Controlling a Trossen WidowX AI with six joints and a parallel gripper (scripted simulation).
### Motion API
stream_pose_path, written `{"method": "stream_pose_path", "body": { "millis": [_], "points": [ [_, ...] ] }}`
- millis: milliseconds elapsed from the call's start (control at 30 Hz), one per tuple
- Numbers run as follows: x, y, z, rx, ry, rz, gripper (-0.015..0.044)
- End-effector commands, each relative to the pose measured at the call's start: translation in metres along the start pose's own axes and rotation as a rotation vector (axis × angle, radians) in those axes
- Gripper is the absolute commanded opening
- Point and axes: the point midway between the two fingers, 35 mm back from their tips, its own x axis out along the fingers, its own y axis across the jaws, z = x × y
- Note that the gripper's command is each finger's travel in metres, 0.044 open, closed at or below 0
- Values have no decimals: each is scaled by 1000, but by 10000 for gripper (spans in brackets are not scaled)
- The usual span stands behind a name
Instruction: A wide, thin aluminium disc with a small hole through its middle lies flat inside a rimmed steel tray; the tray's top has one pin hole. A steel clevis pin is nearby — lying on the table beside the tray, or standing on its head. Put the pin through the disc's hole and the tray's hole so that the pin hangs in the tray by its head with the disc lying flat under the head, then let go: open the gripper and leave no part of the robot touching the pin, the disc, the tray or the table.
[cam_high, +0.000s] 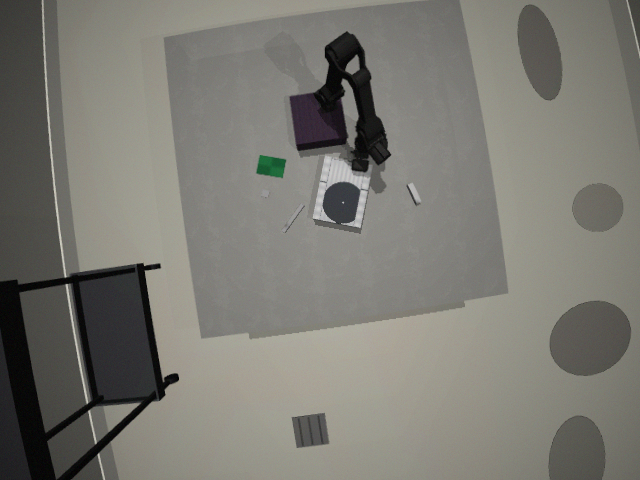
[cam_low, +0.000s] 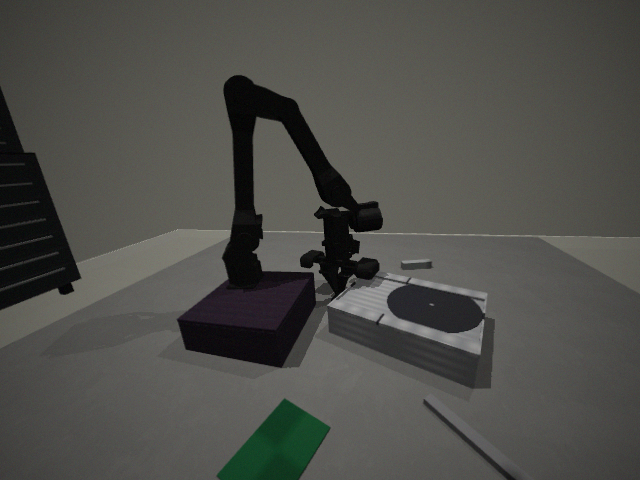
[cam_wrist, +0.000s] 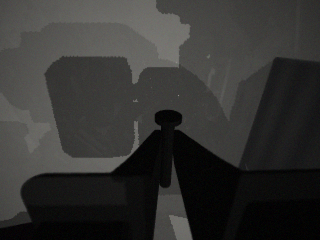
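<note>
At the end of the tray nearest the purple block (cam_high: 316, 124) (cam_low: 248, 307), the claw (cam_high: 356, 157) (cam_low: 337, 291) (cam_wrist: 166, 136) points downward, its fingers nearly together and pinched on the pin (cam_wrist: 167, 150). The pin's round head sits just above the fingertips in the wrist view, with the shank running down between them (the top and exterior views do not show it clearly). The black arm (cam_high: 366, 100) (cam_low: 238, 155) rises from the purple block, bends high up and slopes down to the claw.

The pale, ribbed tray (cam_high: 343, 169) (cam_low: 398, 335) lies on the grey table (cam_high: 361, 268) (cam_low: 129, 392). The dark disc (cam_high: 336, 210) (cam_low: 454, 312) lies flat inside it, toward the end away from the claw, and a small light spot marks its middle. The pin is well apart from that spot, and the disc has nothing through it.

On one side of the tray lie a thin grey bar (cam_high: 293, 218) (cam_low: 467, 438) and a green patch (cam_high: 271, 166) (cam_low: 281, 439); a small pale block (cam_high: 413, 193) (cam_low: 416, 264) lies on the other side, apart from the tray.
</note>
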Motion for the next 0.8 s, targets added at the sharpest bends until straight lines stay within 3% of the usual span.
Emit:
{"method": "stream_pose_path", "body": {
  "millis": [0, 167, 333, 533, 767],
  "points": [
    [2, 0, -1, -4, 7, 0, 0],
    [2, 0, -1, -4, 7, 0, 0],
    [0, 0, 0, 0, 1, 1, 120],
    [0, 0, 0, 1, 11, 3, 120],
    [-8, 0, 9, 0, 355, 2, 120]
  ]
}}
